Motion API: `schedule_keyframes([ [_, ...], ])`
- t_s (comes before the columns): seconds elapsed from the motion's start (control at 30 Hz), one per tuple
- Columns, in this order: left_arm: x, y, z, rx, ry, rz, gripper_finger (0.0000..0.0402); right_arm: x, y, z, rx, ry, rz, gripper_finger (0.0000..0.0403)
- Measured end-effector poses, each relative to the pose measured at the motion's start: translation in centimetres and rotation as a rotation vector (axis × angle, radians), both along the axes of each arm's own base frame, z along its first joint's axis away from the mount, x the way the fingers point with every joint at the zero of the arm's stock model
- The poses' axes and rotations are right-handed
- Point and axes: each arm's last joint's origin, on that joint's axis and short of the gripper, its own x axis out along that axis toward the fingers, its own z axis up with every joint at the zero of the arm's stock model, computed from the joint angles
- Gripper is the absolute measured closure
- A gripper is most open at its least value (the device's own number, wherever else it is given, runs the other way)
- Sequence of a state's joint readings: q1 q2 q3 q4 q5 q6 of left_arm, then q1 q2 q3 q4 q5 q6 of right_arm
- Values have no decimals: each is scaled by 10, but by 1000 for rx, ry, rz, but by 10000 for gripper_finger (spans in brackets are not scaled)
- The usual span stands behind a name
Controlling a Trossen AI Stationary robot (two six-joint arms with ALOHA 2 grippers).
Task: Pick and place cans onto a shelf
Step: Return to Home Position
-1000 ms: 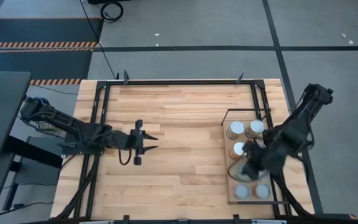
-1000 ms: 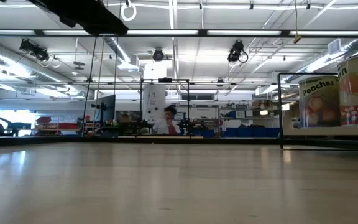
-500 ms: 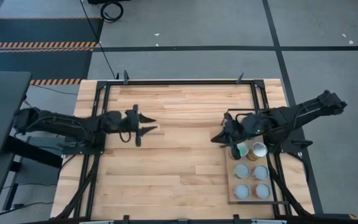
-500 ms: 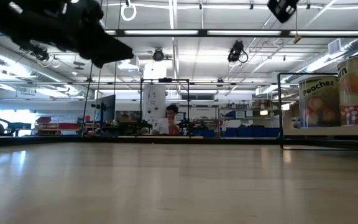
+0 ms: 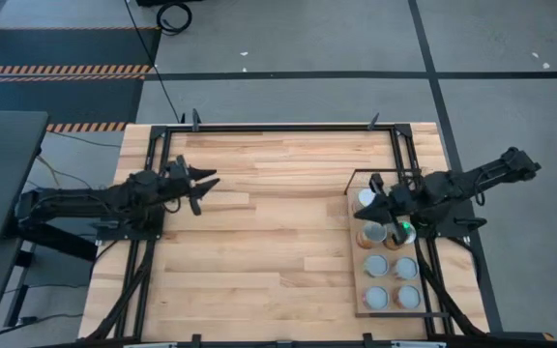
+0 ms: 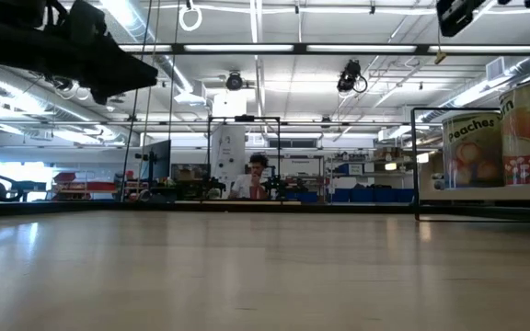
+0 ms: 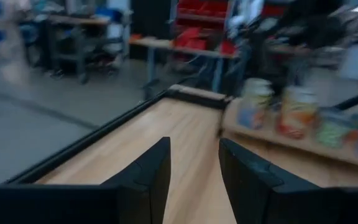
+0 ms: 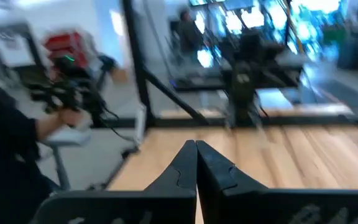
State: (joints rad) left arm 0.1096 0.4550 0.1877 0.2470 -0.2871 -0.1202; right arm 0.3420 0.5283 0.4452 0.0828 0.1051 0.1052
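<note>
Cans on shelf; your step is return home.
Left gripper spread, well off shelf; right gripper pressed together above it: retract both.

One shelf lies on the one surface. Seen from above, the cans on the shelf count like this:

- Four silvery tops are in full view. They stand as two pairs side by side at the shelf end away from the right arm.
- Three more tops show only in part beside that arm.

That makes seven sure. Any others on the shelf are hidden under the arm.

The low view shows just two cans on the shelf.

There are two arms and two grippers. The left gripper is well apart from the shelf, and the right gripper is over it.

One person shows in the room far beyond the shelf.
</note>
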Motion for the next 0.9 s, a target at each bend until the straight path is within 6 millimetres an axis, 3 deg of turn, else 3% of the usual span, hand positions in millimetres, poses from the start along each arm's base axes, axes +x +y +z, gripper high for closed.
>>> schedule_keyframes([
  [0.13, -6, -11, 1, 29, -85, -85, 260, -13, 2, -15, -16, -153, 47, 399],
  [0.27, -12, -17, -21, 44, -180, -107, 260, -24, 2, -30, 5, -236, 92, 398],
  [0.43, -13, -19, -26, 34, -174, -114, 261, -35, 2, -51, 19, -270, 148, 396],
  [0.57, -13, -19, -27, 28, -175, -111, 261, -39, 0, -68, 27, -250, 95, 395],
  [0.8, -13, -19, -26, 1, -187, -112, 261, -57, -8, -48, 51, -248, 160, 397],
  [0.9, -13, -19, -26, -1, -189, -113, 261, -55, -7, -54, 22, -267, 158, 397],
])
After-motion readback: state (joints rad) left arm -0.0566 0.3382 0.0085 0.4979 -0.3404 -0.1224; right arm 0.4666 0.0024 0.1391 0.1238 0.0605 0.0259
